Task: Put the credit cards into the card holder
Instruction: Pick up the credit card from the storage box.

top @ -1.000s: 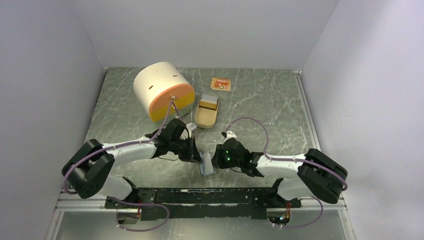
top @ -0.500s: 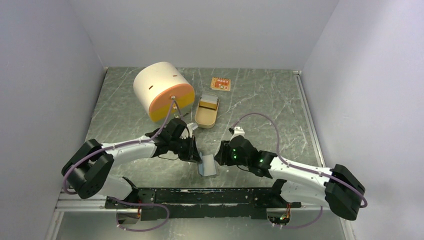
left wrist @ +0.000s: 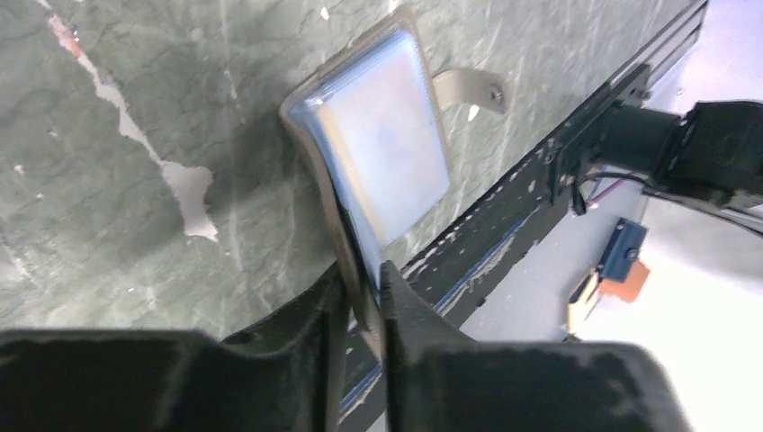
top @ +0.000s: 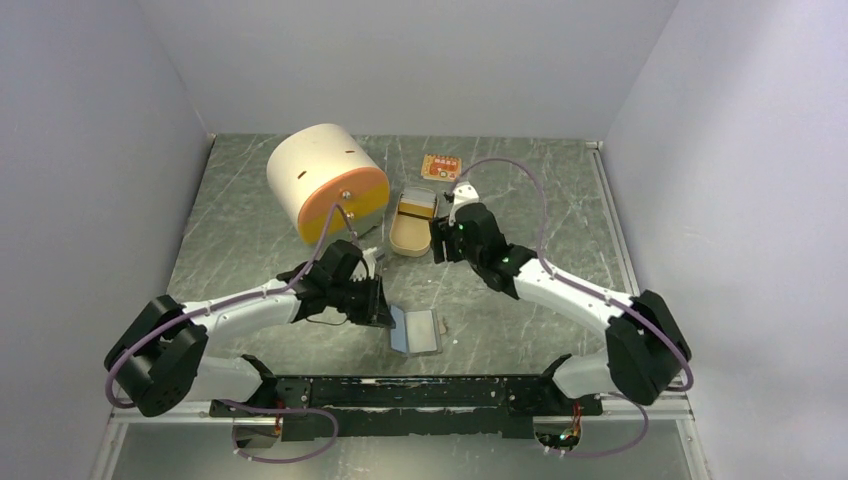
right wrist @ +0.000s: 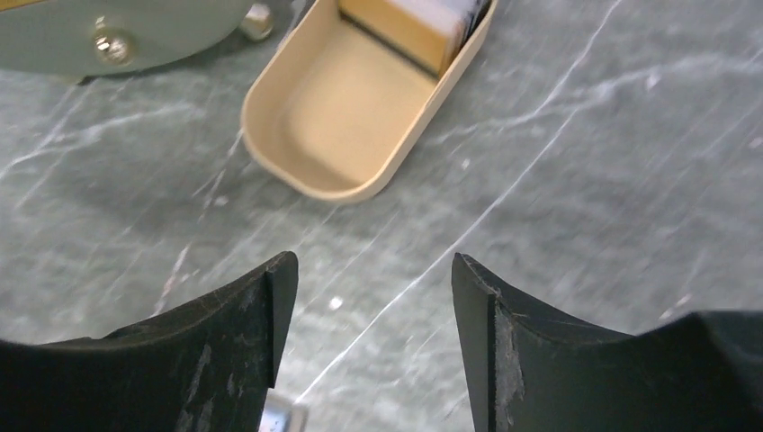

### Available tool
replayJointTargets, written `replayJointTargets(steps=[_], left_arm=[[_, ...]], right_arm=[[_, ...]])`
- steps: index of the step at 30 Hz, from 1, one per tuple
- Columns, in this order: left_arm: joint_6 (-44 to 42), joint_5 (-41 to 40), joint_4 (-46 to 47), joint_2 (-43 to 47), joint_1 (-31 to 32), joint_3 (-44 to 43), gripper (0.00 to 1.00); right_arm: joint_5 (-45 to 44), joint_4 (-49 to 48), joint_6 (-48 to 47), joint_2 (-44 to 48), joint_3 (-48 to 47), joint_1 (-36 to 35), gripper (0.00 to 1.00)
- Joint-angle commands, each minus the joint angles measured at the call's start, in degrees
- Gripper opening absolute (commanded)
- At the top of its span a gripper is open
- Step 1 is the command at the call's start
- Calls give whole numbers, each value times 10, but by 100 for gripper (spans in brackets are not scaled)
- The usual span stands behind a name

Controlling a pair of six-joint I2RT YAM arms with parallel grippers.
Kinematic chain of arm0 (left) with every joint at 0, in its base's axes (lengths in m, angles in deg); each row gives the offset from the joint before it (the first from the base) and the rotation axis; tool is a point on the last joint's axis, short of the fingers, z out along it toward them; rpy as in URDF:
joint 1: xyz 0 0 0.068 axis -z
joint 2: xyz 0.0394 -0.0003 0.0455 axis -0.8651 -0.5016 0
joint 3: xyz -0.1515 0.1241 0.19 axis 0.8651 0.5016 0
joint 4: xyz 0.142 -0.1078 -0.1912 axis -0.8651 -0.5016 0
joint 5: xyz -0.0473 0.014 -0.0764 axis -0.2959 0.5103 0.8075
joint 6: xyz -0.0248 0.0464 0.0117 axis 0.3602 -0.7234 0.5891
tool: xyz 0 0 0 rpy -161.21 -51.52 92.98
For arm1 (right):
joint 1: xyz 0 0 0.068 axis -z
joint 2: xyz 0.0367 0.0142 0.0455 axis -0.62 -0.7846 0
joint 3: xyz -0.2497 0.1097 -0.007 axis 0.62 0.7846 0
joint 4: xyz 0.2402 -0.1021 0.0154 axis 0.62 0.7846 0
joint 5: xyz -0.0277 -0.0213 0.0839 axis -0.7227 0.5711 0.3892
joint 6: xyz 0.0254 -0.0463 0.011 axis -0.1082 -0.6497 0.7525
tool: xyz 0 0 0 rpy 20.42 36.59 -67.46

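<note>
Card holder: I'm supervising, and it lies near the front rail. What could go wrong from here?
The left claw pinches the card holder by its rim; pulling away could drag it toward the front rail. The open right claw hovers by the tan tin, not the orange card, and might bump the tin.

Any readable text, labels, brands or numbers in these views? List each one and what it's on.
No legible text in any view.
Orange card, lying at the back: pale markings on its face, too small to read.
Card holder: no print visible.
Tan tin: no print visible.
Round cream container: no print visible.
</note>
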Motion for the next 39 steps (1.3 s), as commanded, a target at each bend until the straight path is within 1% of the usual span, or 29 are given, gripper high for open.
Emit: replayJointTargets(steps=[1,2,4,5,7,10,14,17,28,30,35,39], left_arm=[[1,-12,7,14,-5,17,16],[1,-11,11,15,-5,20,13],[1,-11,13,14,-5,23,9],[0,-10,14,12,-5,23,9],[-1,-7,17,11,-5,24,9],[2,-1,26,14,-5,27,9],[3,1,27,19,-5,29,9],[4,-1,25,27,-5,35,9],[8,5,23,45,-5,41,9],[9,6,24,45,-5,41,9],[13,7,27,45,-5,42,9],[13,6,26,43,-5,42,9]], right_arm=[[12,-83,-160,-61,-45,37,68],[20,-88,-183,-87,-63,48,68],[53,-77,-227,-141,-107,64,69],[69,-68,-246,-169,-144,69,69],[83,-67,-279,-210,-184,75,70],[106,-87,-328,-260,-219,80,73],[134,-82,-377,-318,-261,83,74],[139,-99,-406,-343,-266,83,76],[88,-134,-497,-409,-288,83,79],[91,-132,-510,-415,-292,83,79],[77,-146,-524,-426,-296,83,79],[63,-139,-523,-434,-313,83,76]])
